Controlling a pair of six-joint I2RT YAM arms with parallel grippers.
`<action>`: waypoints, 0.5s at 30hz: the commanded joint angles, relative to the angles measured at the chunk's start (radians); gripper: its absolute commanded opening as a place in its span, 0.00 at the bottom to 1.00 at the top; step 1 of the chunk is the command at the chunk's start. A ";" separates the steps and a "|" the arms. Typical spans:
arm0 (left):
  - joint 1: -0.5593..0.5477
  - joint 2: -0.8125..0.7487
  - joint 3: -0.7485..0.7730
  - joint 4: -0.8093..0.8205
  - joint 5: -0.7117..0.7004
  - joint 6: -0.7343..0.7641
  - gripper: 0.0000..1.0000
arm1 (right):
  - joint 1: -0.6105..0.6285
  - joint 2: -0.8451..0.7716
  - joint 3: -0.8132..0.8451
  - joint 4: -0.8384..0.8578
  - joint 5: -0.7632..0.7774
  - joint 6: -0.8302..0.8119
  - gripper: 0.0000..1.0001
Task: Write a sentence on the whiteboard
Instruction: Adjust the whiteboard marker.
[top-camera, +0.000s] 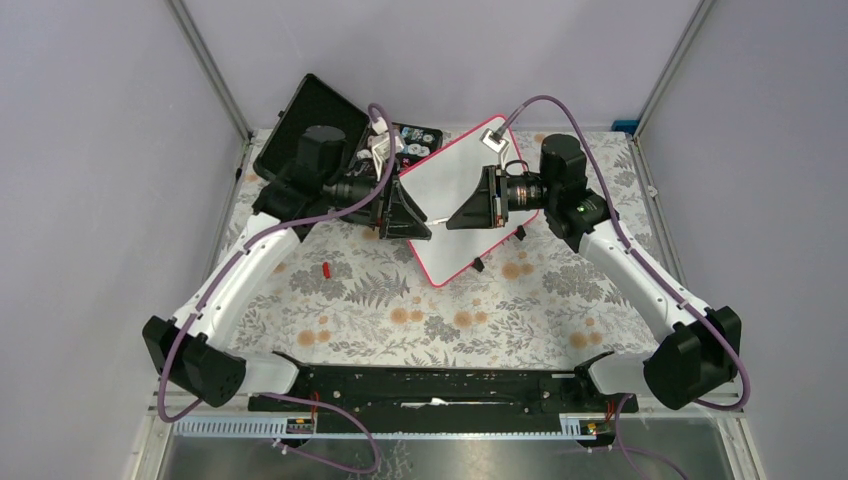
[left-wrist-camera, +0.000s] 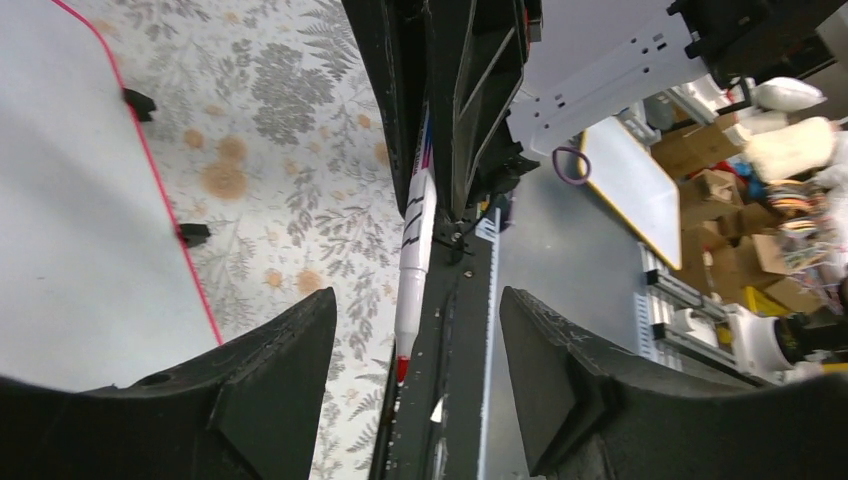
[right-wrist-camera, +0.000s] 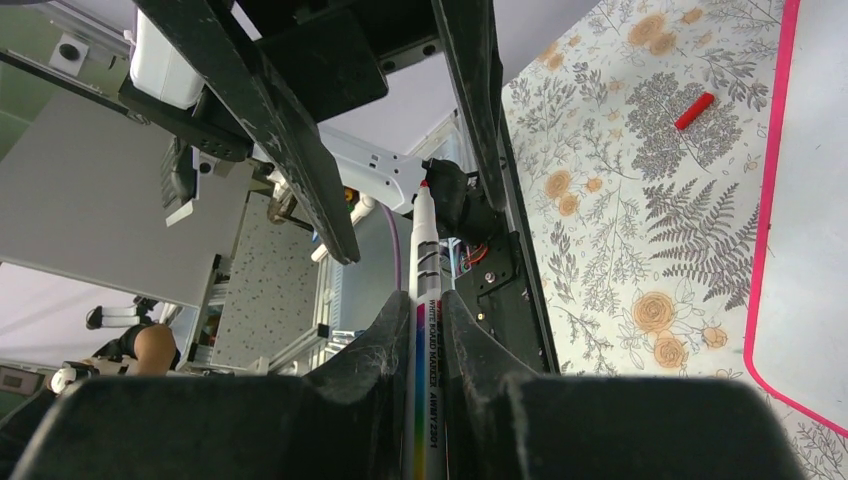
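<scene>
While my right gripper (right-wrist-camera: 425, 312) is clamped on the marker (right-wrist-camera: 424, 250) and my left gripper (left-wrist-camera: 415, 305), jaws apart, hangs just ahead of its tip, the whiteboard (top-camera: 440, 185) lies beneath both; pressing askew could twist the marker loose.

The bench (top-camera: 450, 310) was covered with a floral cloth in grey and orange. On it the whiteboard (top-camera: 455, 250) sat askew on small black feet, right of centre. A black case (top-camera: 310, 110) stood open at the far left corner. A small red cap (top-camera: 326, 269) lay alone on the left, well apart from the board.
</scene>
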 joint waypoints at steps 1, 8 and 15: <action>-0.020 0.008 -0.017 0.110 0.060 -0.072 0.63 | 0.009 -0.018 0.011 0.021 -0.035 -0.010 0.00; -0.044 0.014 -0.025 0.114 0.085 -0.076 0.36 | 0.012 -0.018 0.001 0.033 -0.046 -0.003 0.00; -0.046 0.020 -0.039 0.139 0.116 -0.099 0.01 | 0.015 -0.021 0.003 0.033 -0.063 -0.002 0.09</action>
